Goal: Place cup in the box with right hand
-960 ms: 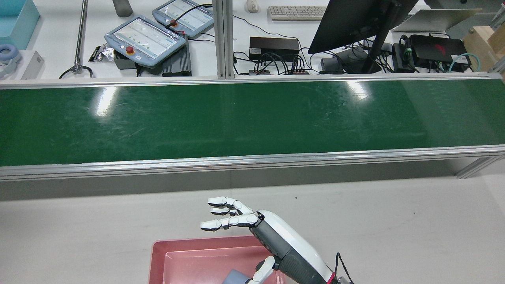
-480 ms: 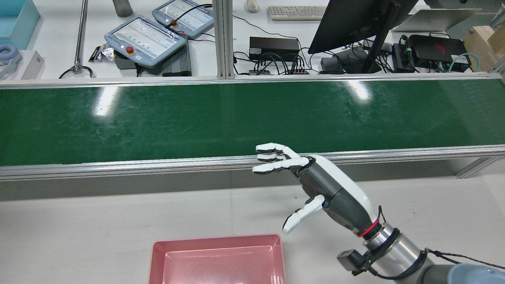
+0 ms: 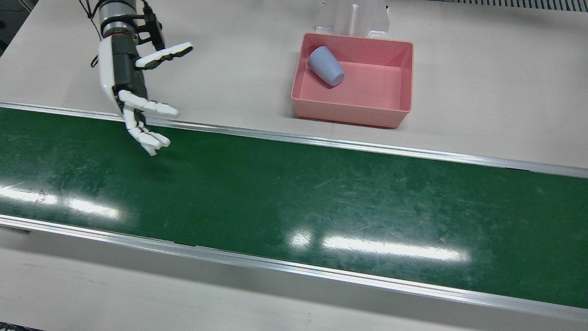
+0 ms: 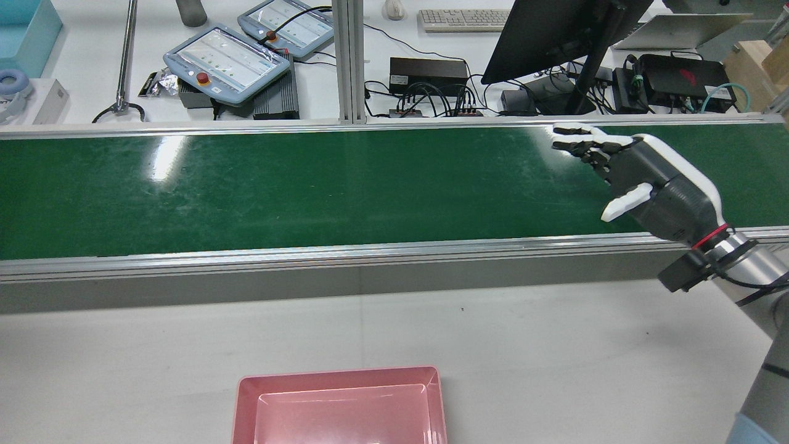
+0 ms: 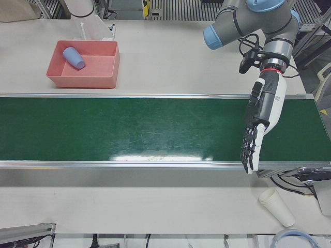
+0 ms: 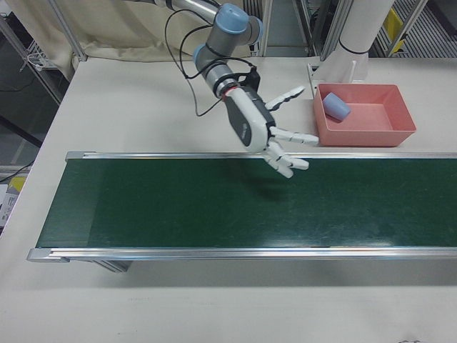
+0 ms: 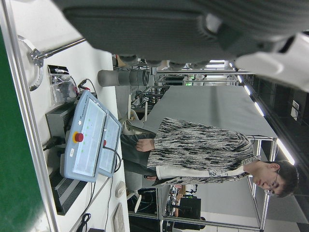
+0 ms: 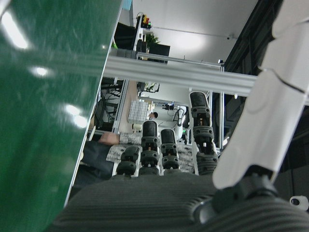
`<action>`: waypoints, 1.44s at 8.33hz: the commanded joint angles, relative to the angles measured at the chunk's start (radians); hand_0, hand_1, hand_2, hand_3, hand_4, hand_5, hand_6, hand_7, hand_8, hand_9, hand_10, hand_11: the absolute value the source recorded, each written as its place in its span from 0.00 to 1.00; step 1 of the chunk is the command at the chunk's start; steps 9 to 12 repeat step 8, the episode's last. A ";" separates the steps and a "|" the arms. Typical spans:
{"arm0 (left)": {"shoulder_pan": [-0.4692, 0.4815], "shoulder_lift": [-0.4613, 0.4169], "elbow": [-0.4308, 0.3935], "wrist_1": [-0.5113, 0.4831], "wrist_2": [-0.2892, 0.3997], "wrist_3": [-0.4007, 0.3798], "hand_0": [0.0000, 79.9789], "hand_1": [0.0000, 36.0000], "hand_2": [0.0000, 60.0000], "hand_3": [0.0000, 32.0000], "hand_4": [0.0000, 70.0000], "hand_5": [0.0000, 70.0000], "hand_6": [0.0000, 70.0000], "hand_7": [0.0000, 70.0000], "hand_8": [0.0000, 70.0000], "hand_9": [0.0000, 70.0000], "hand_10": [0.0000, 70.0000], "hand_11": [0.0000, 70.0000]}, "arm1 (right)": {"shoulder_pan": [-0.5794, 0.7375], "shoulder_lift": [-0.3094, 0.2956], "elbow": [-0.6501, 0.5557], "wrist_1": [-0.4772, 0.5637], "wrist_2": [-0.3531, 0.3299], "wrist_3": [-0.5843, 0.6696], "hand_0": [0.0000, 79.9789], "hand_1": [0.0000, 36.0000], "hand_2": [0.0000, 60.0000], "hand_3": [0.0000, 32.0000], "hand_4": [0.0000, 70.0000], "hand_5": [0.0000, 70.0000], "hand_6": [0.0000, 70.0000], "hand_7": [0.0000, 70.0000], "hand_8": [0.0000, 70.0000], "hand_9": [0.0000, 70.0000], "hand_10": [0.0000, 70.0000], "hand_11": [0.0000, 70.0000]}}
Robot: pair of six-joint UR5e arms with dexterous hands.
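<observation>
Cup [image 3: 325, 65] on side inside box [image 3: 404, 73], near box's back left corner in front view; placement looks done; right robot hand [image 4: 653, 185] empty, fingers spread wide, a second ago over box's right edge, now well clear of box, out over belt [image 3: 294, 197]; left robot hand [image 5: 261, 121] open too, over belt's far end; box on desk [image 3: 482, 92]; judge only retreat left.
</observation>
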 commanded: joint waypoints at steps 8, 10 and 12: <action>0.000 0.000 -0.002 0.000 0.000 0.000 0.00 0.00 0.00 0.00 0.00 0.00 0.00 0.00 0.00 0.00 0.00 0.00 | 0.761 -0.042 -0.492 0.235 -0.345 0.182 0.70 0.34 0.00 0.00 0.56 0.11 0.15 0.53 0.27 0.43 0.22 0.34; 0.000 0.000 -0.002 0.000 0.000 0.000 0.00 0.00 0.00 0.00 0.00 0.00 0.00 0.00 0.00 0.00 0.00 0.00 | 0.761 -0.042 -0.492 0.235 -0.345 0.182 0.70 0.34 0.00 0.00 0.56 0.11 0.15 0.53 0.27 0.43 0.22 0.34; 0.000 0.000 -0.002 0.000 0.000 0.000 0.00 0.00 0.00 0.00 0.00 0.00 0.00 0.00 0.00 0.00 0.00 0.00 | 0.761 -0.042 -0.492 0.235 -0.345 0.182 0.70 0.34 0.00 0.00 0.56 0.11 0.15 0.53 0.27 0.43 0.22 0.34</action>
